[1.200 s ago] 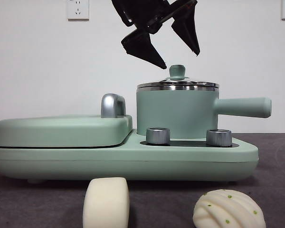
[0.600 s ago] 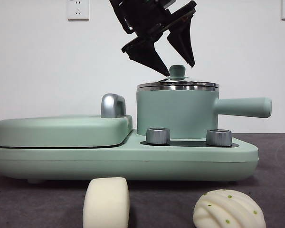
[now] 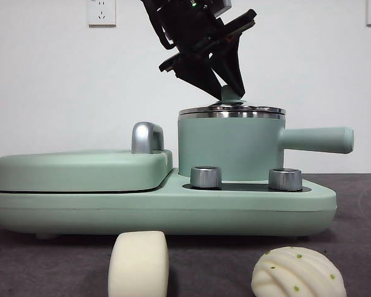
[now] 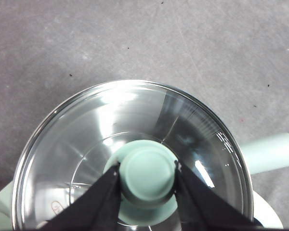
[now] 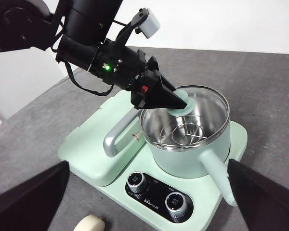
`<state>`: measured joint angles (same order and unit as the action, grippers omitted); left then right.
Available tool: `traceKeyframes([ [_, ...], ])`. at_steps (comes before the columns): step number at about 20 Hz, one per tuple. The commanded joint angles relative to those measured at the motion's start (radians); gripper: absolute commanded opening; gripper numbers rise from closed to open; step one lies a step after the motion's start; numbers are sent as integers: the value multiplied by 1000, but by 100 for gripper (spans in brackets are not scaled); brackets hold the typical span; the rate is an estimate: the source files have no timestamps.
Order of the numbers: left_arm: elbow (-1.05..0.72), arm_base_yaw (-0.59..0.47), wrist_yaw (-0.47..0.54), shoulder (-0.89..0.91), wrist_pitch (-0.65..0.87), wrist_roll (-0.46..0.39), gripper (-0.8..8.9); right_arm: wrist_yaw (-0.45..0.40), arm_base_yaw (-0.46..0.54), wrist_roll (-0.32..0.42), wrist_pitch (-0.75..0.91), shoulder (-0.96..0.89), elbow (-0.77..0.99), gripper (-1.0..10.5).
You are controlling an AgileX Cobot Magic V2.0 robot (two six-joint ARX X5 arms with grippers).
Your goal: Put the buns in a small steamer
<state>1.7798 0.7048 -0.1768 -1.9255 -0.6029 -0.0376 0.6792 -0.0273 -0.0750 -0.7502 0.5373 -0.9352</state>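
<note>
The small steamer [image 3: 229,148] stands on the right of the mint-green cooker base, its glass lid [image 4: 86,139] resting on the rim. My left gripper [image 3: 226,86] comes down from above and is shut on the lid's green knob [image 4: 148,175], a jaw pressing on each side. The two buns lie on the table in front of the cooker: a smooth block [image 3: 138,263] and a ridged dome with green dots [image 3: 298,272]. My right gripper [image 5: 147,164] hangs open high above the near side of the cooker, holding nothing.
The flat griddle [image 3: 80,170] with its chrome handle [image 3: 146,137] fills the cooker's left half. Two metal dials [image 3: 205,176] [image 3: 285,179] sit below the steamer. The steamer's long handle [image 3: 315,139] sticks out to the right. A wire rack [image 5: 185,132] shows inside the pot.
My left gripper has come down from above the lid and its jaws have shut on the green knob. The lid, the steamer and the buns have not moved.
</note>
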Motion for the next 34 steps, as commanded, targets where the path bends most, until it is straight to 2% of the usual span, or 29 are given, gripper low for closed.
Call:
traceKeyframes([
  [1, 34, 11, -2, -26, 0, -6, 22, 1, -3, -3, 8, 3, -15, 523],
  [5, 85, 11, -2, -25, -20, 1, 22, 1, -3, -3, 8, 3, -15, 523],
  [11, 253, 9, -2, -25, -163, 1, 18, 3, -3, -4, 4, 3, -15, 523],
  [16, 383, -33, -2, -24, -259, 1, 18, 32, -4, -19, -64, 23, -15, 522],
  [19, 430, -75, -2, -24, -297, 0, 18, 89, -35, -50, -100, 76, -15, 522],
  [23, 440, -140, -2, -11, -332, -8, 18, 64, -174, -109, -110, 166, -15, 522],
  [25, 440, -171, -2, -4, -335, -16, 18, -7, -276, -150, -101, 217, -15, 521],
  [29, 440, -233, -2, 12, -335, -26, 18, -188, -536, -284, -5, 336, -15, 521],
  [34, 440, -314, -2, 22, -334, -34, 18, -393, -832, -415, 61, 553, -15, 522],
])
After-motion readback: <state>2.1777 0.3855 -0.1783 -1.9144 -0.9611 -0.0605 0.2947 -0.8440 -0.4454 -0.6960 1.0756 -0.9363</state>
